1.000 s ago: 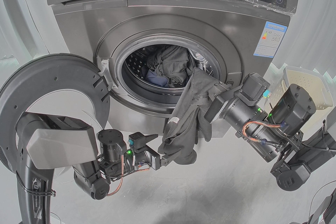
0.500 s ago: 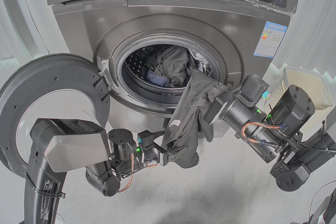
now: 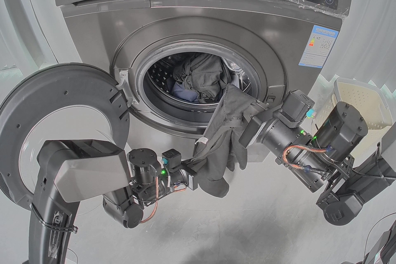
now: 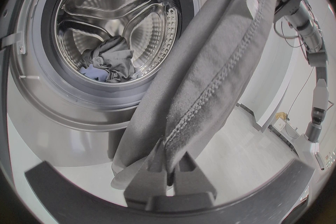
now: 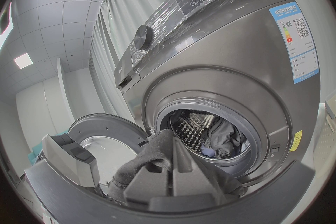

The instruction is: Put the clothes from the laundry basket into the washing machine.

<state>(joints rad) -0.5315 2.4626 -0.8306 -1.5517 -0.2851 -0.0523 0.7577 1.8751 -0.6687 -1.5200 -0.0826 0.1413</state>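
A dark grey garment (image 3: pixel 225 128) hangs in front of the washing machine (image 3: pixel 198 25), stretched between both grippers. My right gripper (image 3: pixel 246 109) is shut on its upper end at the lower right of the drum opening (image 3: pixel 198 79); its fingers (image 5: pixel 175 172) pinch the cloth (image 5: pixel 154 154). My left gripper (image 3: pixel 197 162) is shut on the garment's left edge below the opening, the fabric (image 4: pixel 210 70) rising from its fingers (image 4: pixel 171 172). Crumpled grey and blue clothes (image 3: pixel 200 77) lie in the drum (image 4: pixel 108 60). The cream laundry basket (image 3: pixel 363 108) stands at the right.
The round machine door (image 3: pixel 62 112) stands swung open at the left, close to my left arm. Pale floor (image 3: pixel 255 215) lies open in front of the machine. Curtains (image 5: pixel 115 35) hang behind it.
My left gripper moved right from beside the hanging cloth and closed on its left edge. The garment's bottom stayed at about the same height. The right gripper stayed almost still.
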